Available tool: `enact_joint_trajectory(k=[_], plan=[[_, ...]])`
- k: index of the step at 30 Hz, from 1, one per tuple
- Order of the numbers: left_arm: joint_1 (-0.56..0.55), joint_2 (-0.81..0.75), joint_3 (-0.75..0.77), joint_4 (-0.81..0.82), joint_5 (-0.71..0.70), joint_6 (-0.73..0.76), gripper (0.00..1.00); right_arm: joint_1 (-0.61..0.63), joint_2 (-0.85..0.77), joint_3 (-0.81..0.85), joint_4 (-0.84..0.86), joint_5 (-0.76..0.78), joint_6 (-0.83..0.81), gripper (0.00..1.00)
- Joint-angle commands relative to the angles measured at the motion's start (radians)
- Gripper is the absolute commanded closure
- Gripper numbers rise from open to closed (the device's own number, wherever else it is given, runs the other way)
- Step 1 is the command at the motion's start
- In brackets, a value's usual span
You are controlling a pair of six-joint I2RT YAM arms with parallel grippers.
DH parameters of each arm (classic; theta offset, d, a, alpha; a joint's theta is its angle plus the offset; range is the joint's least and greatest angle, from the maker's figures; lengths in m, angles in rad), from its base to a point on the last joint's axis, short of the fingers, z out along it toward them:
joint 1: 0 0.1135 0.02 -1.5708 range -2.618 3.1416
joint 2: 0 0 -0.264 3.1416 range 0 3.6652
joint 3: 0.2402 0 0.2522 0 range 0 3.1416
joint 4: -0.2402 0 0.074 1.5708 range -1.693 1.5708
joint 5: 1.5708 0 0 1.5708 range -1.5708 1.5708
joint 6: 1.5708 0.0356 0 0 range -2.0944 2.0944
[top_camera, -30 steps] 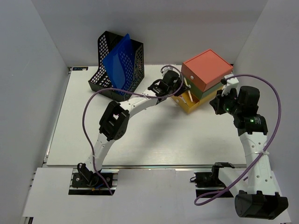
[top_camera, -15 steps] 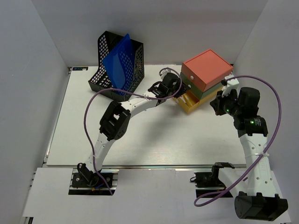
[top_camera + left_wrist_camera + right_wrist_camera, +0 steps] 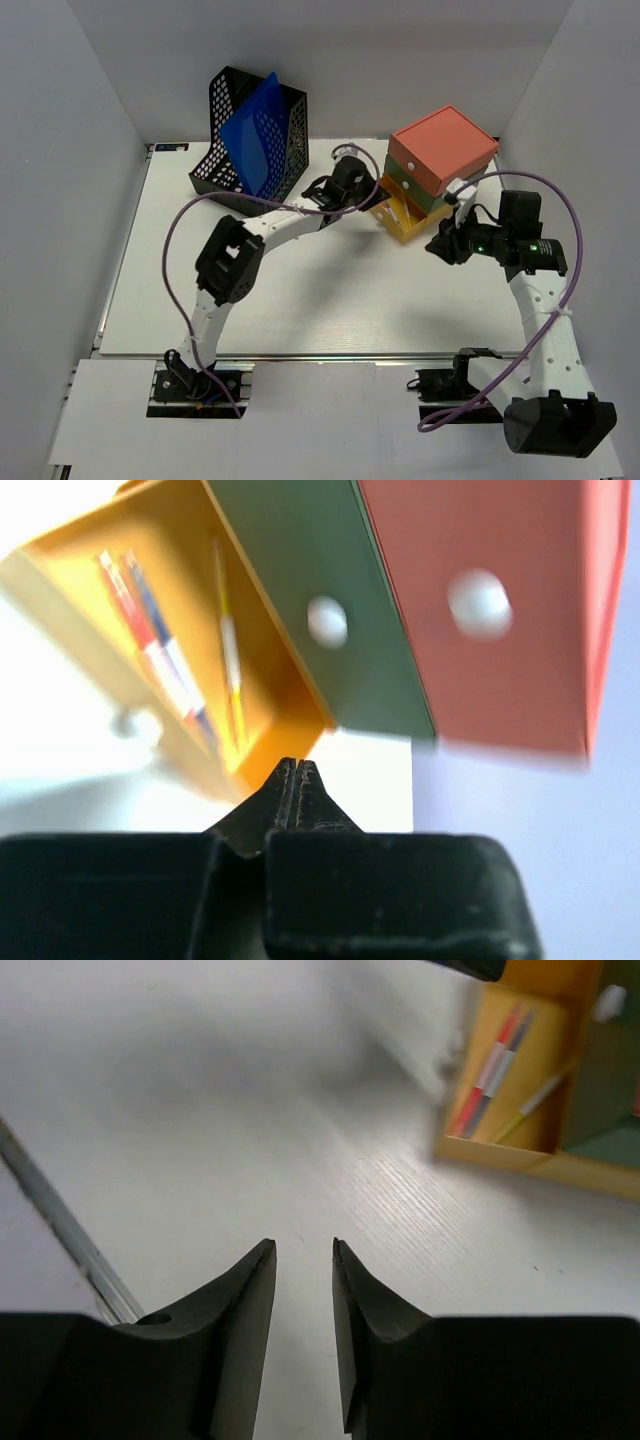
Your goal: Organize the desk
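Quick count on the desk (image 3: 300,300): two arms, one stack of three drawers, one black mesh file rack (image 3: 290,140) at the far left with one blue folder (image 3: 252,135) leaning in it, and two purple cables (image 3: 185,230), one looping off each arm. The stack sits at the far right of the white top: red drawer (image 3: 442,148) on top, green drawer (image 3: 290,580) in the middle, yellow drawer (image 3: 408,225) at the bottom, pulled out toward the arms. Inside that yellow one I make it three pens (image 3: 165,660): two side by side in red, white and blue, and one yellow-and-white on its own. The left wrist view is blurred, though, and the right wrist view cuts the drawer off at the frame edge. Round white knobs (image 3: 328,620) show clearly on green and red; the third is only a smear on the yellow front. From above, the left fingertips show dark against the left end of the open yellow drawer. The left arm reaches long and diagonal across the desk. The left gripper (image 3: 297,770) points at the open drawer's corner, fingers pressed together with nothing between them; whether the tips touch the drawer I can't tell. The right arm rises from its base, bends and turns inward. The right gripper (image 3: 303,1250) hovers over bare tabletop in front of the drawers, fingers apart by a narrow gap, holding nothing.
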Motion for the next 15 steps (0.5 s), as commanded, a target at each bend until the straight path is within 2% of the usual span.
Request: enact_joint_trajectory(k=[1,3,4,5,6,8,9,13,15], plan=[[0.003,-0.247,-0.140,0.082,0.068,0.182,1.00,0.006,0.020,0.033,-0.158,-0.220,-0.340,0.65],[0.003,-0.394,-0.321,0.085,0.045,0.225,1.00,0.010,0.032,0.019,-0.139,-0.222,-0.397,0.74],[0.003,-0.443,-0.379,0.063,0.030,0.251,1.00,0.015,0.037,0.004,-0.114,-0.209,-0.396,0.85],[0.003,-0.544,-0.436,0.044,0.016,0.264,1.00,0.024,0.049,-0.001,-0.067,-0.162,-0.391,0.92],[0.003,-0.593,-0.537,-0.019,-0.046,0.279,0.91,0.058,0.081,-0.001,-0.051,-0.137,-0.388,0.98],[0.003,-0.687,-0.632,-0.078,-0.081,0.307,0.70,0.113,0.120,0.013,-0.019,-0.056,-0.382,1.00],[0.003,-0.774,-0.718,-0.129,-0.099,0.308,0.56,0.150,0.164,0.019,-0.008,-0.027,-0.377,1.00],[0.003,-0.977,-0.922,-0.197,-0.111,0.273,0.44,0.279,0.269,0.042,0.094,0.196,-0.287,1.00],[-0.006,-1.090,-1.017,-0.219,-0.121,0.236,0.43,0.370,0.340,0.059,0.165,0.293,-0.248,1.00]])
